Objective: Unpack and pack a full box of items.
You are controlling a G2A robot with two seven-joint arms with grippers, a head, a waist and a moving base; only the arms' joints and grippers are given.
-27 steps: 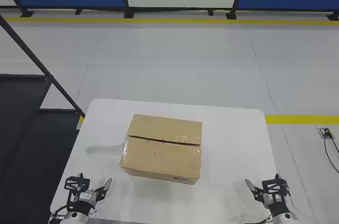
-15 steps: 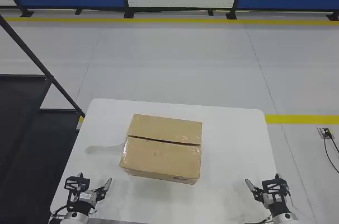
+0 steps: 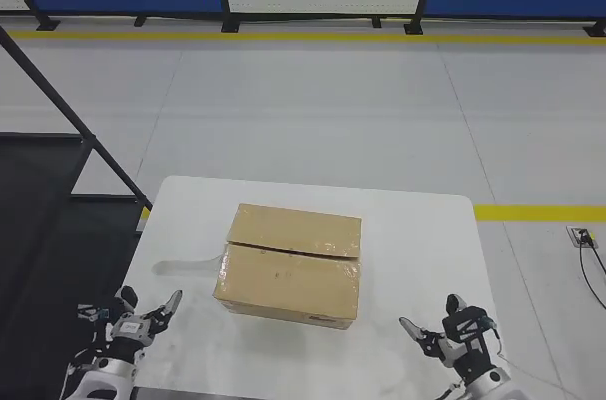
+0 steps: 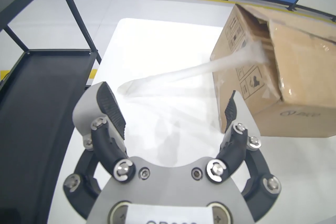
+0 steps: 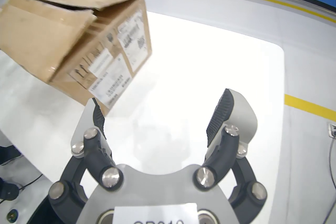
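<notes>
Status, left to right. Black rack (image 4: 39, 93) stands off the left edge of the table (image 3: 423, 230), not in play. Left pincer (image 4: 168, 99) hangs over the near-left corner of the table, fingers spread wide with nothing between them, apart from the box (image 3: 293, 262).

Next, a pale translucent strip (image 4: 181, 74), which looks like peeled tape, trails from the left end of the box down onto the table. One end is attached near the flap seam and the other lies free.

The box sits mid-table, upright, long side facing the robot. Top flaps are down but not sealed. The seam gapes a little, with a dark slit visible in both wrist views. Contents hidden.

Right pincer (image 5: 160, 101) hangs over the near-right part of the table, fingers likewise wide apart and empty, clear of the box's labelled end.

Progress call: very early. The tape looks already broken, so the seal is probably dealt with. Flaps are not yet folded back, and nothing has been lifted out as far as I can judge.

Left to do:
- open both flaps
- pull every item out onto the table
- load it all back and close up

That is basically the whole job. The arms sit one on either side of the box, so flap opening reads as the step in hand.
</notes>
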